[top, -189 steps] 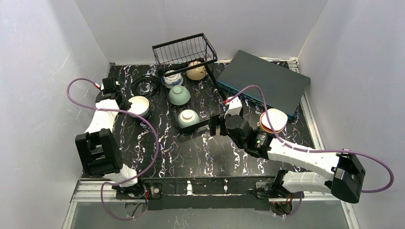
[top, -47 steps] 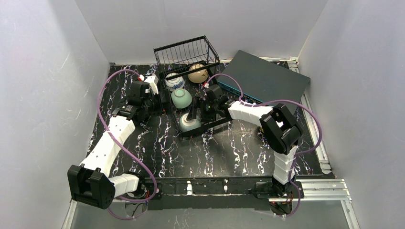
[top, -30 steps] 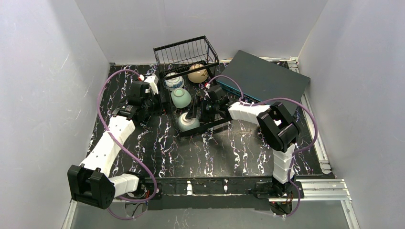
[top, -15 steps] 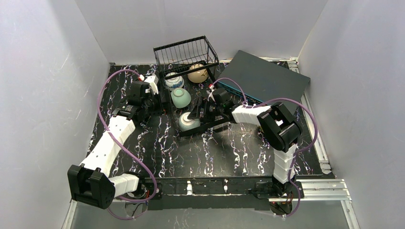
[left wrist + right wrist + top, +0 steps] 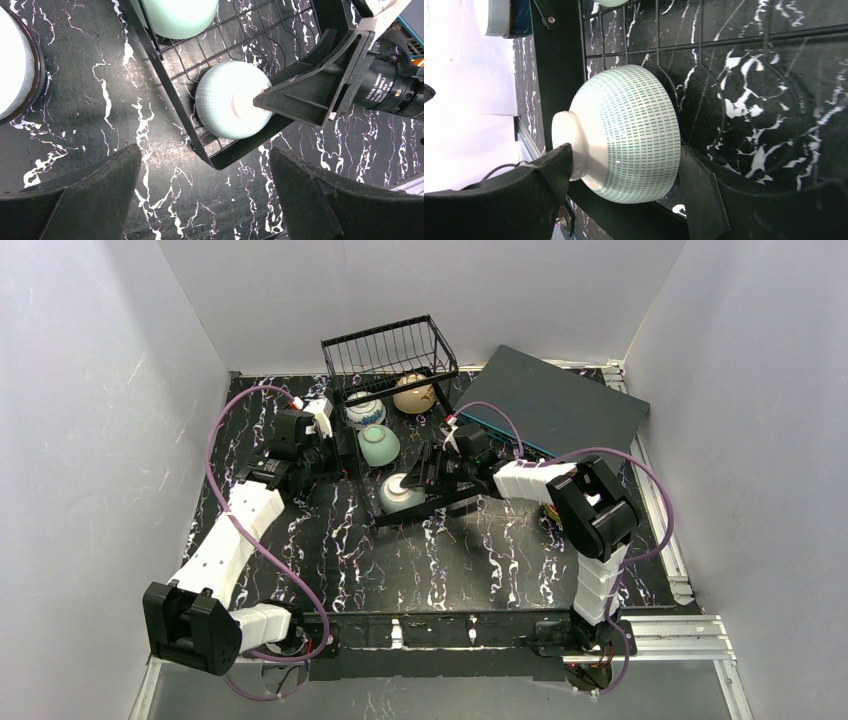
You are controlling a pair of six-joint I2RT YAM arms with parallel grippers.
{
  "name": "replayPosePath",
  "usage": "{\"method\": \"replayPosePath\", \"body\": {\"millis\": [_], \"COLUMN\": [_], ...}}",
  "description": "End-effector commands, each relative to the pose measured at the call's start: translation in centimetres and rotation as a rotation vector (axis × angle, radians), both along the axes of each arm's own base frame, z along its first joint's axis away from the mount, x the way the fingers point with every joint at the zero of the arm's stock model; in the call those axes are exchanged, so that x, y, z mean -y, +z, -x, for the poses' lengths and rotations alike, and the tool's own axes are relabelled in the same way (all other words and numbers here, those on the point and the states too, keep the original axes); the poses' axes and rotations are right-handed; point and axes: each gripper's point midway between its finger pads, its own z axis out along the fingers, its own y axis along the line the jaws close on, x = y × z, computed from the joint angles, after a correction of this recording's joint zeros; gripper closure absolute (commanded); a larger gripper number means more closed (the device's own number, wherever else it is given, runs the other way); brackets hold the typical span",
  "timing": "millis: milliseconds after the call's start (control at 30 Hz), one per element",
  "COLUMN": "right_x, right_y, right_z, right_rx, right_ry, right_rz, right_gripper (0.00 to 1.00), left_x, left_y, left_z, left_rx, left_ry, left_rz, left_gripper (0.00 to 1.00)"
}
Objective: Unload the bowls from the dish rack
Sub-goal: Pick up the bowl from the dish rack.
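The black wire dish rack (image 5: 385, 345) runs from the back wall toward the table's middle. In its near end lies an upside-down white bowl with teal dashes (image 5: 400, 492) (image 5: 634, 135). My right gripper (image 5: 415, 483) (image 5: 624, 155) is shut on it, one finger on the foot and the other against the rim. Behind it in the rack are a pale green bowl (image 5: 378, 445), a blue-and-white bowl (image 5: 363, 412) and a beige bowl (image 5: 413, 393). My left gripper (image 5: 330, 462) (image 5: 205, 155) hangs open over the table, just outside the rack's left rail (image 5: 160, 65), holding nothing.
A flat dark grey-teal box (image 5: 555, 405) lies at the back right, behind the right arm. A white bowl in a dark ring (image 5: 12, 70) sits on the table at the left, under my left arm. The black marbled tabletop (image 5: 420, 560) stretches toward the arm bases.
The right gripper has narrowed onto the dashed bowl and the arm has moved sideways and down to it. The left arm has moved right and up, and its gripper has opened.
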Motion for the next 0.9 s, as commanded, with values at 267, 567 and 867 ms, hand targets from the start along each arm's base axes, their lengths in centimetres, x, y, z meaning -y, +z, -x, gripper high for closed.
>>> {"method": "replayPosePath", "body": {"millis": [267,567,867], "right_x": [2.4,2.0,1.6], "right_y": [2.0,4.2,6.6], "right_z": [-1.6,-2.1,-2.5], "right_rx": [0.105,0.224,0.404], "right_ry": [-0.020,0.056,0.185], "right_rz": [0.034,0.030,0.043], "right_gripper": [0.52,0.57,0.57], "left_x": [0.3,0.4,0.5], "left_y": [-0.6,-0.5,-0.4], "left_z": [0.8,0.7,0.8], "left_rx": [-0.023,-0.021,-0.019], "left_ry": [-0.020,-0.026,-0.030], "left_rz": [0.004,0.009,0.012], "left_gripper": [0.02,0.02,0.02]}}
